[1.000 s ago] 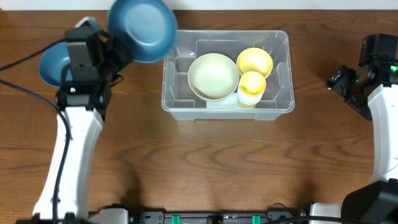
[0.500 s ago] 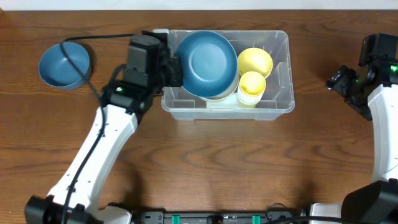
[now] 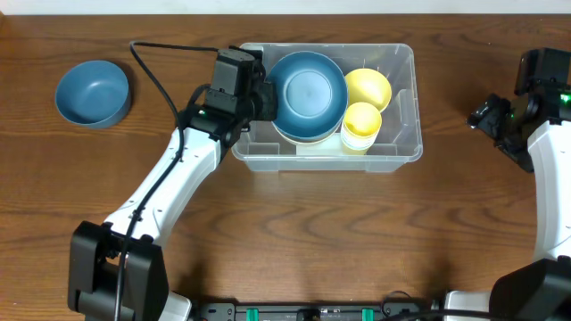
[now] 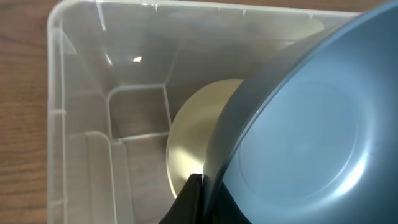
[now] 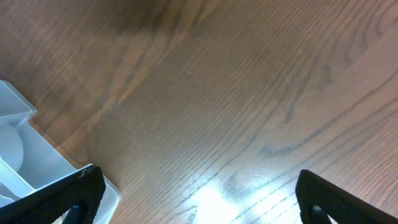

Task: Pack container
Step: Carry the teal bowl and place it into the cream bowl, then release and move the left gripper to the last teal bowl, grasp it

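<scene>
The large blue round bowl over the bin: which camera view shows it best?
The overhead view: the whole large blue round bowl shows there, above a pale round bowl in the clear plastic container. The left wrist view gives only part of its rim and inside, at the left pincer. The right wrist view misses it.

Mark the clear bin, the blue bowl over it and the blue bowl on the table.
clear bin point(image 3: 406, 116), overhead view, right wall.
blue bowl over it point(image 3: 310, 94), overhead view, inner bottom.
blue bowl on the table point(image 3: 91, 89), overhead view, inner bottom.
</scene>
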Controlling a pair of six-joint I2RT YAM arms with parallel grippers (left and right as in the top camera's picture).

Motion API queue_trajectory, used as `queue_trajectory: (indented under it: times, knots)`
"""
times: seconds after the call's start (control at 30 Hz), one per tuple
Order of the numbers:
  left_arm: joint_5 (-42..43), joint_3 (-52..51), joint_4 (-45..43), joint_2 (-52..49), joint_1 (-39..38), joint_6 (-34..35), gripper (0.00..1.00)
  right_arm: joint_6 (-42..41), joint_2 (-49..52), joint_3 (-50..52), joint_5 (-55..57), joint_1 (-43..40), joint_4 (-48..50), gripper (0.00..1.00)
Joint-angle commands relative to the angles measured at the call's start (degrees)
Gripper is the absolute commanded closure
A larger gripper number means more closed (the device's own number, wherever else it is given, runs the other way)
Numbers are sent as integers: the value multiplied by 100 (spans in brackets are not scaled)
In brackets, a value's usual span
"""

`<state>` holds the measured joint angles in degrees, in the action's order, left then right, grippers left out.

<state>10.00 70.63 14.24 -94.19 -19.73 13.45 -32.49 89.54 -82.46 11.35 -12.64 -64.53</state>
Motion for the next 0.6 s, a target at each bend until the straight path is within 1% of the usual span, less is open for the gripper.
queue_trajectory:
  times: [0.0,0.07,0.1,0.17,0.37,0.57]
  knots:
    - [-323,55,-114,-31,2,11,83,-70,15,-66,42,-44,0,1]
    - [-321,55,-181,-33,2,11,63,-70,15,-66,42,-44,0,1]
    - [-321,55,-223,-31,2,11,57,-70,15,-66,42,-44,0,1]
    - [-321,55,-284,-33,2,13,51,-70,15,-66,42,-44,0,1]
    - [-319,55,-431,50,9,46,50,-70,15,-66,42,-44,0,1]
    - [-326,170,-400,656,205,315,50,-70,15,-66,42,-44,0,1]
